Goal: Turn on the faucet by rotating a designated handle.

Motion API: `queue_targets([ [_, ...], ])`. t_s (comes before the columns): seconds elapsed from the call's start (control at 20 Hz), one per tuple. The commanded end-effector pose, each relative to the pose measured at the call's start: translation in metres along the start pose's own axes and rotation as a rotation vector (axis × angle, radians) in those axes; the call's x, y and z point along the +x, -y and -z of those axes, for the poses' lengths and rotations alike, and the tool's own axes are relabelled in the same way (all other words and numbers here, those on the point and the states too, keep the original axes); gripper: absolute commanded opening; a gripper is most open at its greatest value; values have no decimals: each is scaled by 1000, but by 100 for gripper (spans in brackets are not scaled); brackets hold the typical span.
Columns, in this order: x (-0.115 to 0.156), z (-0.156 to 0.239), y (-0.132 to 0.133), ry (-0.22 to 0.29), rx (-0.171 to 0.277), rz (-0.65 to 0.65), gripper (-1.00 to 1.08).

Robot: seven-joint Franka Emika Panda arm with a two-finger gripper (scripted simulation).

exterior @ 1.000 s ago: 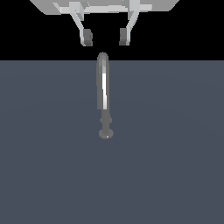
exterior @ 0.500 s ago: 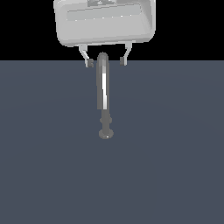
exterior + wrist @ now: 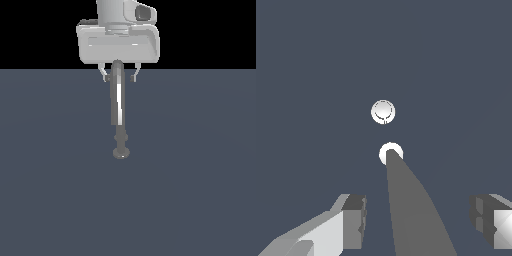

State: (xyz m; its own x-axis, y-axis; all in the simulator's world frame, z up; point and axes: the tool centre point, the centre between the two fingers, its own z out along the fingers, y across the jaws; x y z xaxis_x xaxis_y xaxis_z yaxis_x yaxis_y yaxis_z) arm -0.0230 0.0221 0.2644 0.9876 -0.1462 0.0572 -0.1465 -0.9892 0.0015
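The faucet (image 3: 118, 102) is a slim shiny grey arched spout with a white stripe, on a short stem and a small round base (image 3: 121, 153). It stands on the dark grey floor in the middle of the exterior view. My gripper (image 3: 120, 77) is open, with one finger on each side of the spout's top, not touching it. In the wrist view the spout (image 3: 411, 210) runs between my two fingers (image 3: 351, 220), with its round end and the round base (image 3: 383, 111) beyond. The gripper (image 3: 418, 222) holds nothing.
The flat dark grey floor (image 3: 200, 175) spreads all around the faucet. The white hand of the arm (image 3: 118, 42) hangs above the spout against a black background.
The gripper has come down over the last second, from above the spout to straddling its top. The hand now looks smaller in the exterior view. The faucet has not moved.
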Motion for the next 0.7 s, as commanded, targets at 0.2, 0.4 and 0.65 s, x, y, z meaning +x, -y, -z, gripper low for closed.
queue_targets([
  [0.2, -5, -79, -79, 109, 70, -456, 32],
  [0.4, 5, -119, -19, 194, 132, -515, -4],
  [0.65, 29, -157, -29, 322, 218, -636, 62],
])
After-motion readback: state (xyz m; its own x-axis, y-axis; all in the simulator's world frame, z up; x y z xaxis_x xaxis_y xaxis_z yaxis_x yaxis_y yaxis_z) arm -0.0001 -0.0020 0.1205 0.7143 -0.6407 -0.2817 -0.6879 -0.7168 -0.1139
